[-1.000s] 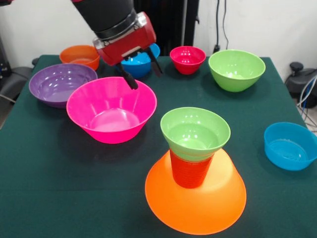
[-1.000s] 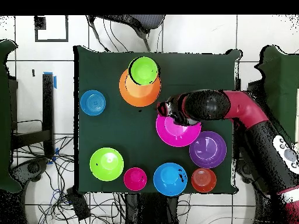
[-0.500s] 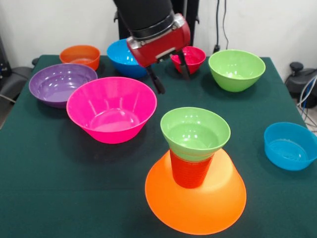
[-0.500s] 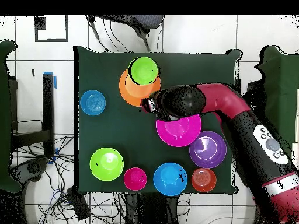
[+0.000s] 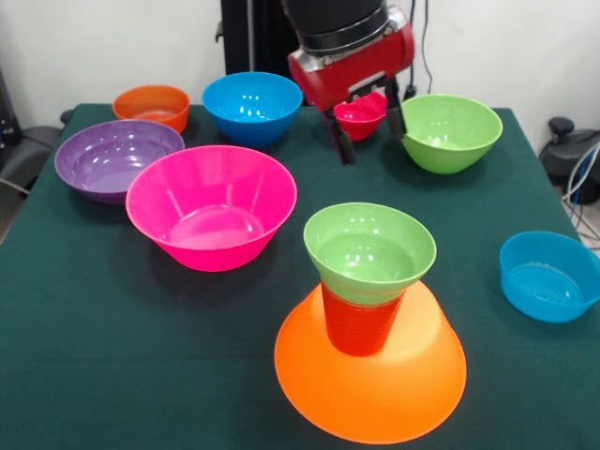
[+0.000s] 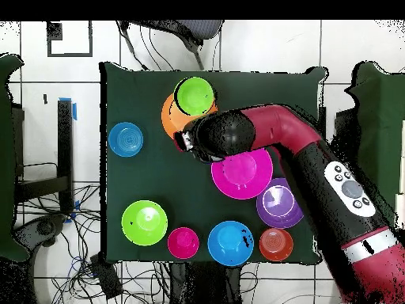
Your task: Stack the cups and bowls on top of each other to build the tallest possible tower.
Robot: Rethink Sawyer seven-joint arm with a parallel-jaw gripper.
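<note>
1. The tower (image 5: 369, 328) stands at the near middle of the green table (image 5: 112, 356) in the front view. Its base is the large orange bowl (image 5: 375, 389), rim down.
2. An orange-red cup (image 5: 359, 323) stands upright on that bowl's upturned bottom, and a small green bowl (image 5: 369, 251) sits rim up on top of the cup.
3. The gripper (image 5: 370, 139) hangs in the air behind the tower, in front of the small red bowl (image 5: 360, 114) and well short of the big green bowl (image 5: 448, 131). Its two black fingers (image 5: 343, 145) are spread apart and hold nothing.
4. From overhead, the arm (image 6: 300, 150) reaches across the pink bowl (image 6: 242, 174), and its dark wrist covers part of the orange base next to the small green bowl (image 6: 194, 95).
5. The large pink bowl (image 5: 211, 206) sits rim up left of the tower in the front view, with the purple bowl (image 5: 117, 159) just beside it.
6. A small orange bowl (image 5: 152, 105) and a blue bowl (image 5: 252, 106) stand along the far edge.
7. A smaller blue bowl (image 5: 548, 275) sits alone near the right edge, well apart from the rest.
</note>
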